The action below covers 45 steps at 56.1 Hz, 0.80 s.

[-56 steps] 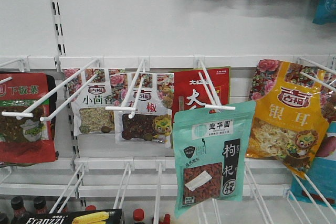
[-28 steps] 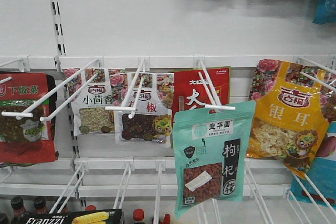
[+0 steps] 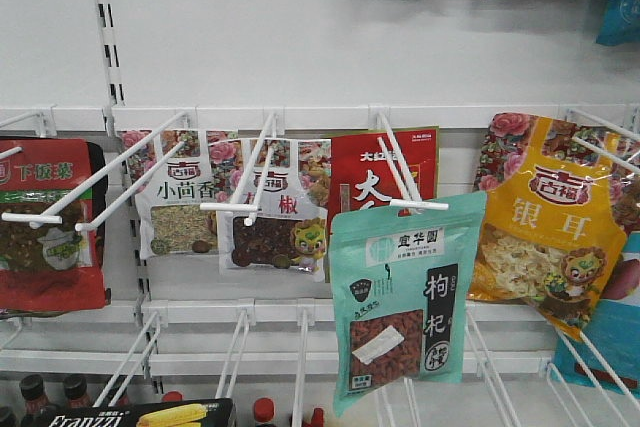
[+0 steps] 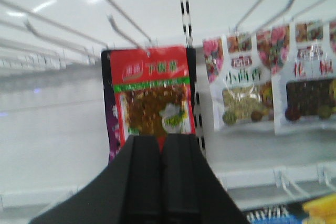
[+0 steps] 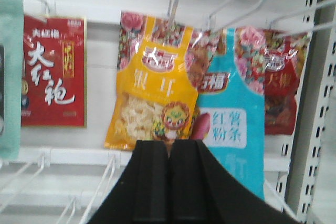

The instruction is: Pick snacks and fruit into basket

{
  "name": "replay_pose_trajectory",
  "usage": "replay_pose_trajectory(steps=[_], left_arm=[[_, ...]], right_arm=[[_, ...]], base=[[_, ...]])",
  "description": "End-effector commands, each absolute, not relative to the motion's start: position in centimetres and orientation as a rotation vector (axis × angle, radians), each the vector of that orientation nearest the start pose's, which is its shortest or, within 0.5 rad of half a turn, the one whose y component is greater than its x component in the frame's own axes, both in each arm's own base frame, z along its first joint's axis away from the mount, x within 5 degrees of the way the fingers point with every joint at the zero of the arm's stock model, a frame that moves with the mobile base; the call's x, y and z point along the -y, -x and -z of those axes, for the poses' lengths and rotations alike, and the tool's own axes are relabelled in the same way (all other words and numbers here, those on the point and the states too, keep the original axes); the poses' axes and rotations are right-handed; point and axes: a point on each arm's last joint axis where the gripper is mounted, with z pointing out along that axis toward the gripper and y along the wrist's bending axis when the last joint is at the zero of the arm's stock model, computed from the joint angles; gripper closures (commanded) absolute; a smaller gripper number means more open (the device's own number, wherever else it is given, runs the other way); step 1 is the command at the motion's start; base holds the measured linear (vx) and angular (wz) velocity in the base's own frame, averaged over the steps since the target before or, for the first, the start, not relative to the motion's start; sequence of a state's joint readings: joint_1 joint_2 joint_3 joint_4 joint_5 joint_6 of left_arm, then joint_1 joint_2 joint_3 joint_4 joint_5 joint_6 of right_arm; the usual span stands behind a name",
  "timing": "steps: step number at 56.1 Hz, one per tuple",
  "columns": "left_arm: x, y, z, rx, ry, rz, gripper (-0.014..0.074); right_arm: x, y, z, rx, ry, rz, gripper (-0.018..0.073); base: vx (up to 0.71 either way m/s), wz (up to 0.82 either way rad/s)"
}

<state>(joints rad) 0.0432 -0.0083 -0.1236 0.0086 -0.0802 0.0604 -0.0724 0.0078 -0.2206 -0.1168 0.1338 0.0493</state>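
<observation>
Evidently the snacks [image 3: 405, 302] are hung by top holes on pegs [image 3: 230, 207], so each would be slid forward off. A red pouch [image 4: 152, 95] is faced by the left gripper [image 4: 161, 144], a yellow pouch [image 5: 155, 87] by the right gripper [image 5: 169, 148]; both sets of jaws are pressed together, empty

Front view faces the shelf wall [image 3: 300, 37] squarely; closer wrist views share its left-end red pouch [image 4: 152, 95], left, and yellow pouch [image 5: 149, 95], right.

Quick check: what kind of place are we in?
Most likely a shop aisle: snack pouches hang on white wire pegs from a slotted back wall, with bottles lower down.
</observation>
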Motion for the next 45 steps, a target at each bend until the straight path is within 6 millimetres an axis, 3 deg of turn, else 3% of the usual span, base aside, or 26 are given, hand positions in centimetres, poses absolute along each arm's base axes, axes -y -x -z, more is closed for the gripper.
replay_pose_trajectory(steps=[1,8,12,20,28,35,45], left_arm=[[-0.1,-2.6,-31.6,-1.159,-0.011,-0.084,0.0596],[-0.1,-2.9,-35.3,-1.275,-0.016,-0.089,0.0596],[-0.2,-3.9,-36.1,-1.319,-0.016,-0.088,0.0596],[-0.3,-6.8,-35.1,-1.442,-0.016,-0.083,0.0589],[-0.3,-8.6,-34.1,-1.56,-0.017,-0.08,0.0557],[-0.4,-9.6,-33.7,-1.606,-0.019,-0.08,0.0482],[-0.4,-10.6,-33.2,-1.661,-0.02,-0.079,0.0274]], right_arm=[[0.4,-3.4,-32.1,-1.345,-0.013,0.147,0.0568],[0.6,-4.6,-35.1,-1.423,-0.022,0.15,0.0568],[0.7,-5.8,-35.8,-1.457,-0.022,0.149,0.0568],[0.9,-8.6,-35.1,-1.58,-0.025,0.14,0.0557],[1.0,-10.2,-34.4,-1.652,-0.022,0.141,0.0498],[1.1,-10.7,-34.1,-1.677,-0.022,0.141,0.0382],[1.1,-10.7,-34.1,-1.677,-0.022,0.141,0.0156]], base=[[0.0,0.0],[0.0,0.0],[0.0,0.0],[0.0,0.0],[0.0,0.0],[0.0,0.0],[0.0,0.0]])
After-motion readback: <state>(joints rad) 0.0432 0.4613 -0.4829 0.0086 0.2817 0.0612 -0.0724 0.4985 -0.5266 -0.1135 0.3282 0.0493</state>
